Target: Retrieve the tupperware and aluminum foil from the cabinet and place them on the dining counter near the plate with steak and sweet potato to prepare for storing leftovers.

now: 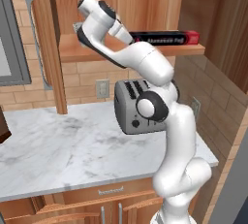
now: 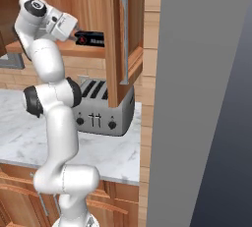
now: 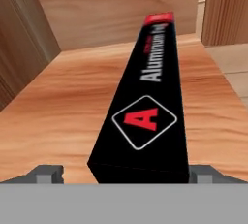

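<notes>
Nearest your hand camera, the long, slim black aluminum foil carton (image 3: 145, 116) with its red emblem and white lettering lies flat on the light-brown wooden cabinet shelf (image 3: 58, 116), its near end between the two dark fingertips (image 3: 46, 173). Your gripper (image 3: 123, 175) stands wide apart, one finger on each side of the carton; you cannot tell whether they touch it. From the base, the white arm (image 1: 150, 68) reaches up into the cabinet (image 1: 72, 48) above the silver toaster (image 1: 127, 106) on the marble worktop (image 1: 63, 145).
</notes>
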Motion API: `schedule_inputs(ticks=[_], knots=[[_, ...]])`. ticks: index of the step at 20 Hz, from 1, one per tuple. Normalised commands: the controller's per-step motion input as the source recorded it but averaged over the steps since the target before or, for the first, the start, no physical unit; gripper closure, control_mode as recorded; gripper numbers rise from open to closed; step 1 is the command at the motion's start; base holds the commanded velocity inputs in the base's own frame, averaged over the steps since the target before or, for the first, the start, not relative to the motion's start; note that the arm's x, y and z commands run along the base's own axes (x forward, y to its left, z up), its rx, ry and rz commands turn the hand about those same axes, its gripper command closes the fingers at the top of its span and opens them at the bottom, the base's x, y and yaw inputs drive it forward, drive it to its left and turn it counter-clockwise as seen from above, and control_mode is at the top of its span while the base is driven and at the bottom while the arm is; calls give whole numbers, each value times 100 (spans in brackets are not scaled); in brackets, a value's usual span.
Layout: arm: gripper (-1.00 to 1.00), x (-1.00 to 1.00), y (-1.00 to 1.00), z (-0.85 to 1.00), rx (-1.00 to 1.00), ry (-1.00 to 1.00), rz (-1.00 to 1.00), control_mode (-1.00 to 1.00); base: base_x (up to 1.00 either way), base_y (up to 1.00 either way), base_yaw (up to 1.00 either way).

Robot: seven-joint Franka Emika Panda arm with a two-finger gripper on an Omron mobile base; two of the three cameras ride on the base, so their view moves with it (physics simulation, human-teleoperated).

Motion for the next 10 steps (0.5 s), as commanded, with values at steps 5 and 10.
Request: schedule_inputs(ticks=[5, 10], knots=[[-100, -1, -54, -28, 0, 1, -3, -100, 0, 0, 0], [100, -15, -52, -47, 0, 5, -2, -100, 0, 0, 0]])
